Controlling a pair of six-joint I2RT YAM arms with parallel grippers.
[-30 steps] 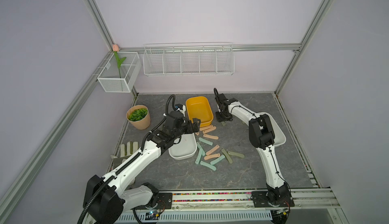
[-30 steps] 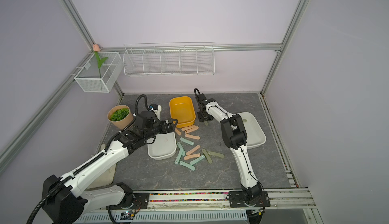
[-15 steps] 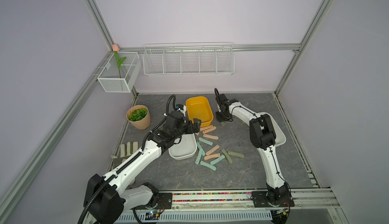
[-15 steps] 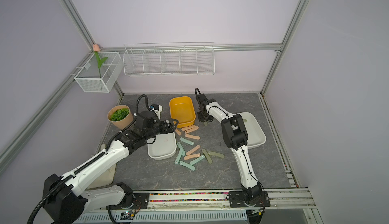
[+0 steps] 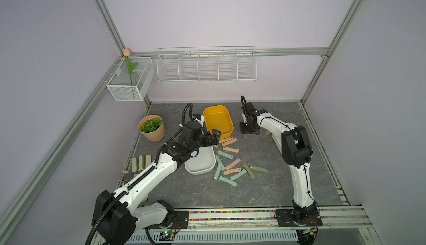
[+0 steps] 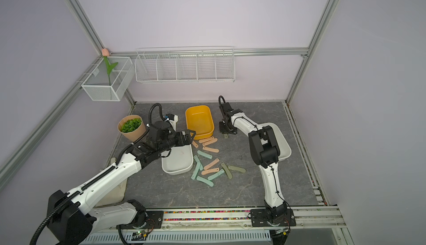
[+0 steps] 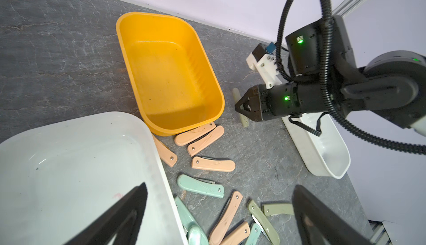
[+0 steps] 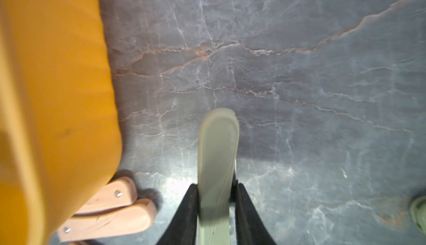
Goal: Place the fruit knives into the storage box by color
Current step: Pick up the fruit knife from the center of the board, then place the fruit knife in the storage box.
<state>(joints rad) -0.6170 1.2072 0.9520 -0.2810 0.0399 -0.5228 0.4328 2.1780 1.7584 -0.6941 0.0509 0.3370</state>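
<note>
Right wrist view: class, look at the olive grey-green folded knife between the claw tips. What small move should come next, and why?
Probably a short straight lift. The right claw is shut on the olive grey-green folded knife, which sits low over the grey stone tabletop, close beside the yellow plastic tub; rising first should clear both before carrying.

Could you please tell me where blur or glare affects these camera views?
Right wrist view: the yellow box is blurred, and glare whitens the table beside the olive knife. Left wrist view: sharp, except the dark, soft-edged left gripper. Top views: evenly lit, no glare.
</note>
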